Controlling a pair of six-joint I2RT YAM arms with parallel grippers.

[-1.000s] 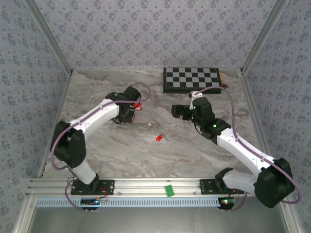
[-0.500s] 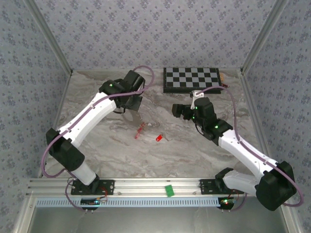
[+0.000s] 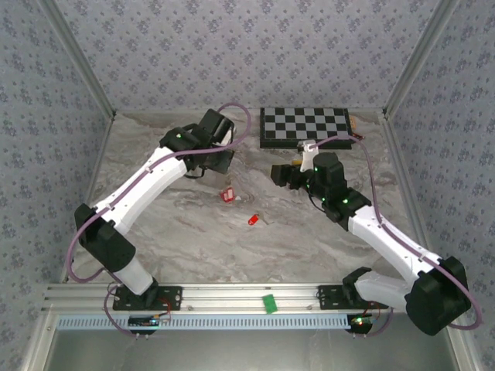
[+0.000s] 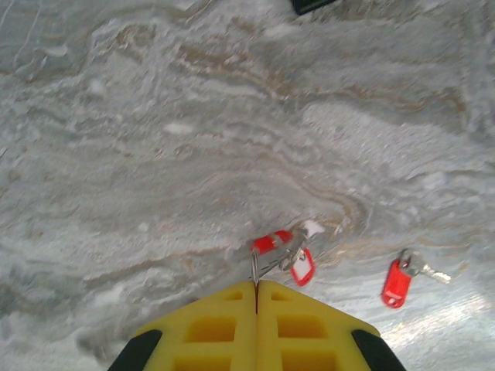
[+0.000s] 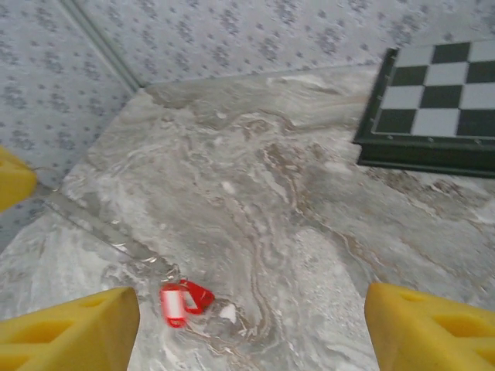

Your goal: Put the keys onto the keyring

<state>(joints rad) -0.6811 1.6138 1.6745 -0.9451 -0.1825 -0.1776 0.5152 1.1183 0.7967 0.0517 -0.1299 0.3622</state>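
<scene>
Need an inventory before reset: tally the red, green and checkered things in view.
Red keys: 3
Green block: 1
Checkered board: 1
Total: 5

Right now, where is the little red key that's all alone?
In the top view, the little red plastic-headed key lies centrally on the grey marble table, just right of the red key bunch.

The left arm [image 3: 147, 185] reaches toward the far centre with the left gripper [image 4: 256, 290] pointing down and its fingers pressed together, while the right arm [image 3: 379, 232] extends forward-left with the right gripper [image 5: 251, 301] spread wide
</scene>
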